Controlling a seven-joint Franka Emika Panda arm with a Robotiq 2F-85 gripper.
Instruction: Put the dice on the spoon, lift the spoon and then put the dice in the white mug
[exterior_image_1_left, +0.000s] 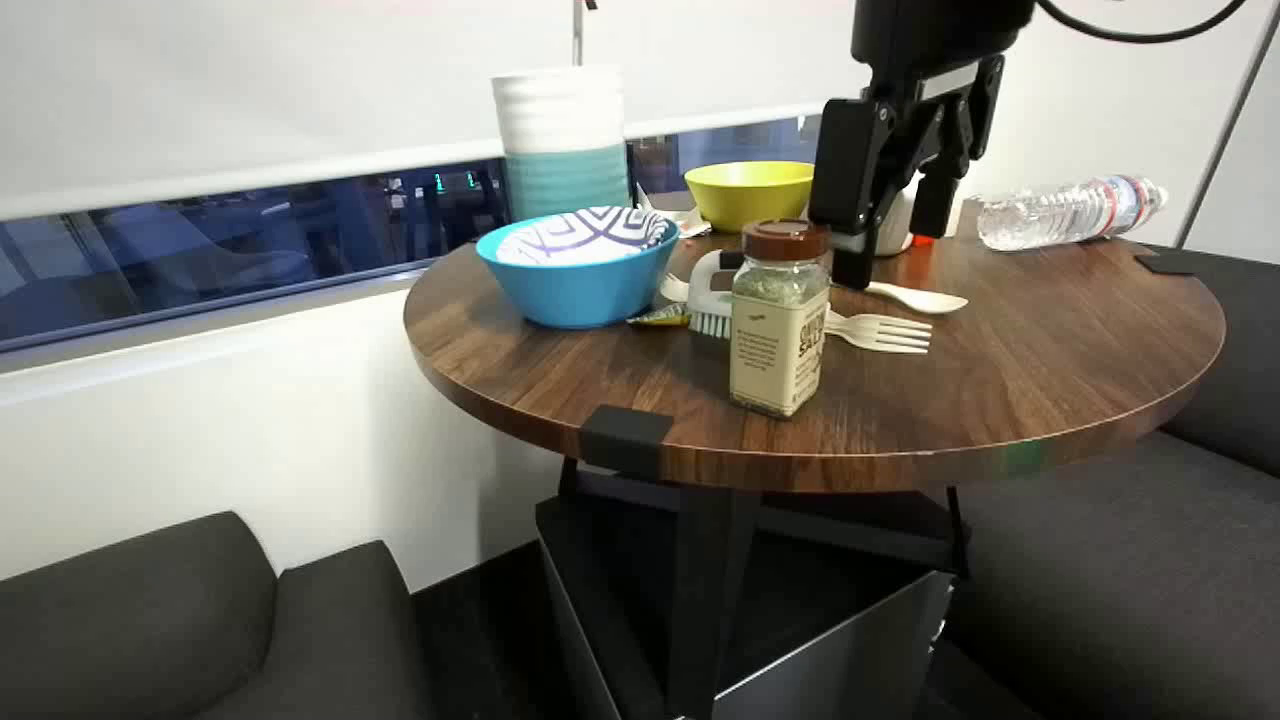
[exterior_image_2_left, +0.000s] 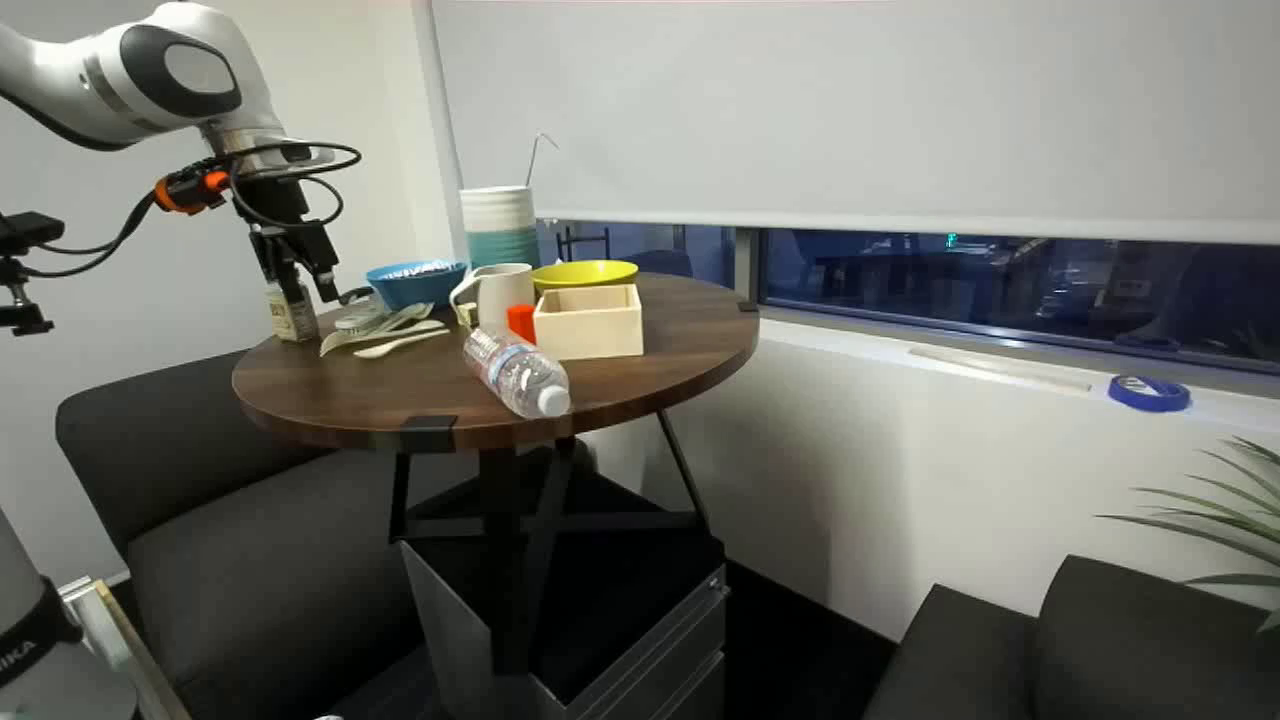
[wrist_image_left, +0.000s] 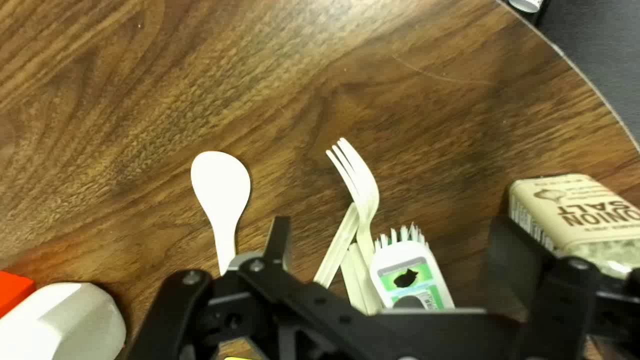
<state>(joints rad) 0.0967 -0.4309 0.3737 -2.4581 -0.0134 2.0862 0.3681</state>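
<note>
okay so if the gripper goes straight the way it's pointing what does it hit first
Most likely the fork, though the nearby brush might come first; depth is unclear.

- On the table (exterior_image_1_left: 1030, 390), 12 o'clock its far edge in an exterior view: bowl (exterior_image_1_left: 585, 290) at 9, dish (exterior_image_1_left: 590, 235) in it.
- Stack (exterior_image_1_left: 562, 145) behind that bowl, at its 12.
- Second bowl (exterior_image_1_left: 752, 198) between 11 and 12.
- Jar (exterior_image_1_left: 775, 345) at 6.
- In an exterior view: box (exterior_image_2_left: 588, 332) at 4 from the mug (exterior_image_2_left: 505, 292), bottle (exterior_image_2_left: 515, 372) at 6.
- In the wrist view: spoon (wrist_image_left: 220, 192) at 9 from the fork (wrist_image_left: 369, 197), brush (wrist_image_left: 407, 260) at 5.
</note>
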